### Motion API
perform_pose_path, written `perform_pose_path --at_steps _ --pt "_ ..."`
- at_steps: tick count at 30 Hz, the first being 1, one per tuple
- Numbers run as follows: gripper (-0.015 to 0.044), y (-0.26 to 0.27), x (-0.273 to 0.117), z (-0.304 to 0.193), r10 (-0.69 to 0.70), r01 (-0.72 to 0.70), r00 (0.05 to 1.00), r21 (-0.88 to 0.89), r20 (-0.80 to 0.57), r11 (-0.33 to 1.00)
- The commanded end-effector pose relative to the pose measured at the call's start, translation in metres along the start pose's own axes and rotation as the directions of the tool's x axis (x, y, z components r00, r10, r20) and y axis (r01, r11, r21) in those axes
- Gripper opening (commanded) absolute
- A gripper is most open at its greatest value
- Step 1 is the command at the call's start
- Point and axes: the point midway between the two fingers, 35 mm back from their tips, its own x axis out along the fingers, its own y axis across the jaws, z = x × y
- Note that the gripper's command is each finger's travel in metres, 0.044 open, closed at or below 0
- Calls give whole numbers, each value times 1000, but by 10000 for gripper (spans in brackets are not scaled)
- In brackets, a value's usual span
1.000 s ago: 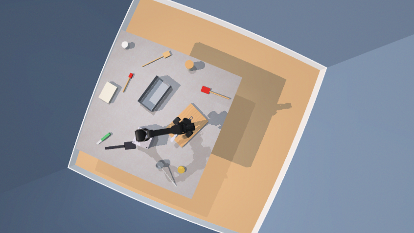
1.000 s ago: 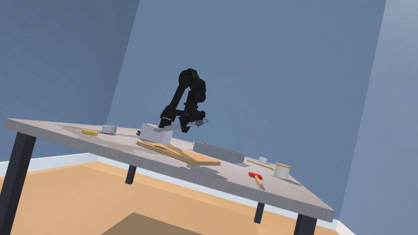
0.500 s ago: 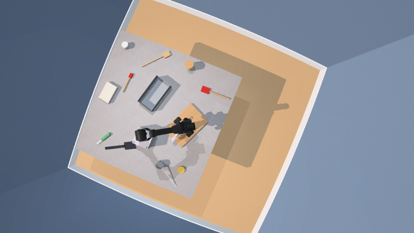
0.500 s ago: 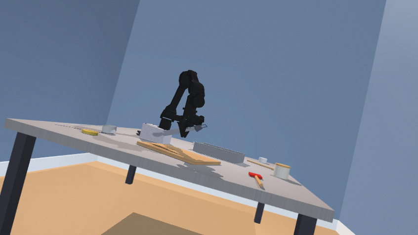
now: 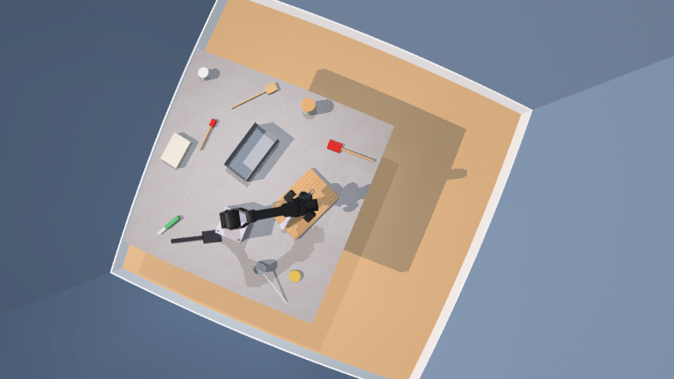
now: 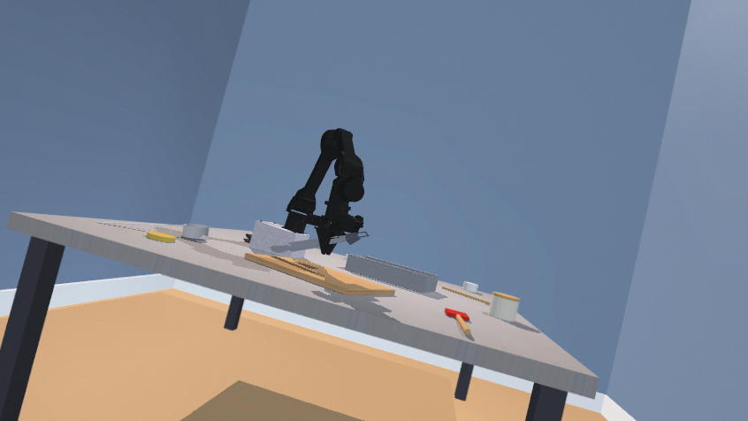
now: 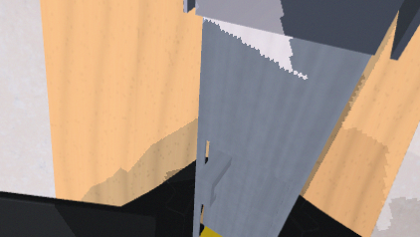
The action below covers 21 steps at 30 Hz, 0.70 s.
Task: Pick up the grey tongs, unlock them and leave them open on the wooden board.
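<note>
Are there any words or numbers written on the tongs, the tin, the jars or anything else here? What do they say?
None. No words, numbers or signs can be read on the grey tongs, the roasting tin, the wooden board, the jars or the tools in any view; all their surfaces look plain.

Blue-grey walls [image 6: 470,104] close in on a tan floor [image 6: 156,355] edged with pale skirting [image 6: 78,290], and a grey table [image 6: 397,314] on dark legs [image 6: 28,309] throws a broad shadow [image 5: 405,188].
</note>
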Motion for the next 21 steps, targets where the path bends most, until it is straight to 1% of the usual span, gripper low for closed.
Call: perform_pose_path --at_steps 1,14,21 --pt "-150 -1 5 -1 -7 7 1000 4 -1 1000" --pt "-150 0 20 -2 -7 7 1000 4 -1 1000" --pt "34 1 20 -2 0 0 1000 -2 -2 1000"
